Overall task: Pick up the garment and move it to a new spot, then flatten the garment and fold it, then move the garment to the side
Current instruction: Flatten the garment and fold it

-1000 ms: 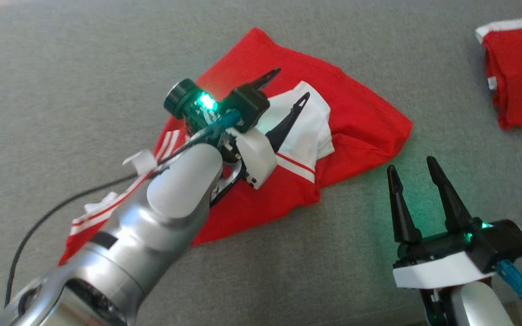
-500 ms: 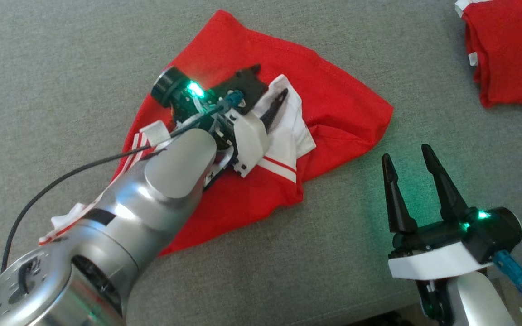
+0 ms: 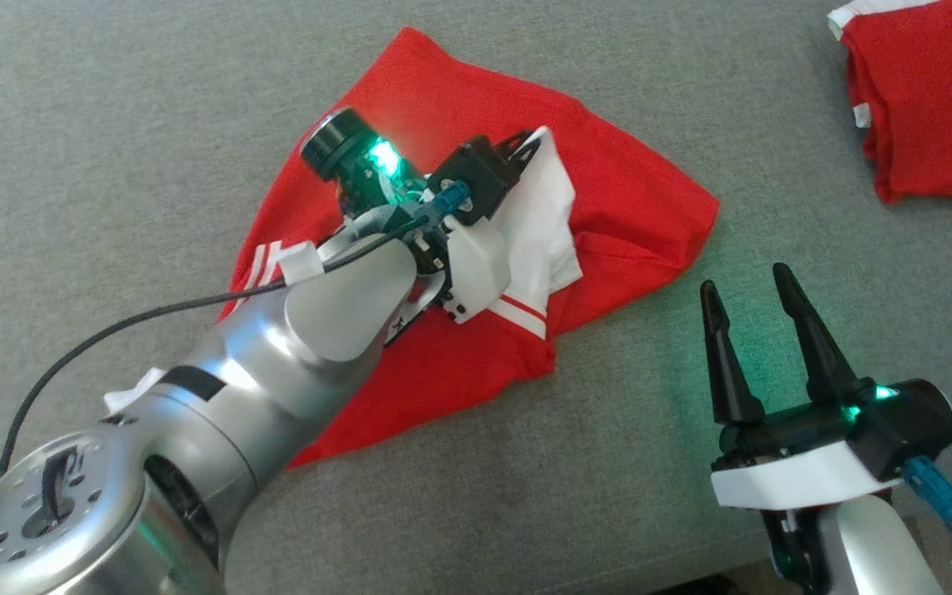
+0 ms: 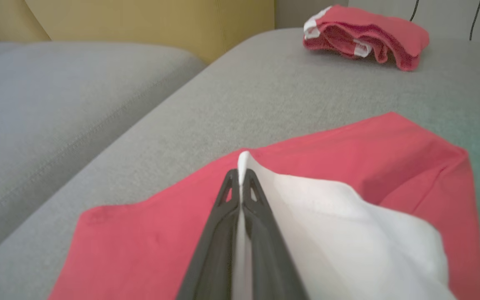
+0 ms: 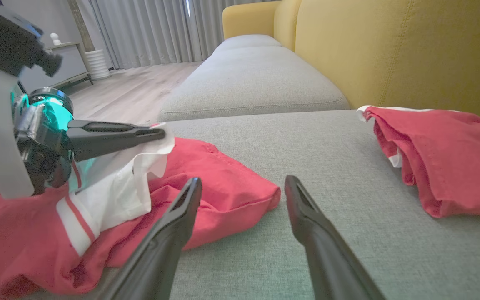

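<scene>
One crumpled red garment shows white trim.

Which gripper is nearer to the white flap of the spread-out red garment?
Left. The left gripper is shut on the edge of the white flap, fingers pinching the cloth. The right gripper is open and apart from it, over bare grey cushion beside the red garment.
</scene>
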### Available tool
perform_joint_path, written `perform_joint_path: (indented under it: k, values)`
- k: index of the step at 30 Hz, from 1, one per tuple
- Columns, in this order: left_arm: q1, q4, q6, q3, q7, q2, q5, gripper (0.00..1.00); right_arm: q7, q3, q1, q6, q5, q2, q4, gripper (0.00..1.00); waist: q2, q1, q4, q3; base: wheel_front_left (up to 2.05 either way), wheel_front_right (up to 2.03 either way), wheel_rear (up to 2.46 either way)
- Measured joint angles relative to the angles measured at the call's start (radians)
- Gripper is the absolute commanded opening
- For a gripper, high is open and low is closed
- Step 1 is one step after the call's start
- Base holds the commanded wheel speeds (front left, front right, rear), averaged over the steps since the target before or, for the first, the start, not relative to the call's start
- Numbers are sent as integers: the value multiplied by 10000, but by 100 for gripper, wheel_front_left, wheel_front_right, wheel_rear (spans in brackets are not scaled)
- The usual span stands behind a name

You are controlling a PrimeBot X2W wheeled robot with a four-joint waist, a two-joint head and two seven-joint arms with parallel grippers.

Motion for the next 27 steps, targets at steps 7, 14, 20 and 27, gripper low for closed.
perform_joint_path:
  k: [7, 14, 20, 27]
  values:
    - [-80, -809, 460, -245, -1124, -4, 163, 0, 0, -407, 65, 0, -107, 4, 6, 100, 0, 0, 461, -333, 0, 0, 0]
    - [26, -1478, 911, 265, -1557, 445, -19, 0, 0, -953, 242, 0, -125, 8, 750, 100, 0, 0, 1330, -971, 0, 0, 0]
    - [363, -3129, 1246, 803, -1588, 2347, 151, 0, 2, -1423, 393, 0, -35, 10, 1292, 100, 0, -1, 1913, -1718, 0, 0, 0]
    - [1373, -5308, 1733, 894, -1490, 4278, 240, 0, 2, -1868, 592, 0, 581, 13, 2061, 100, 0, -1, 2514, -2335, 0, 0, 0]
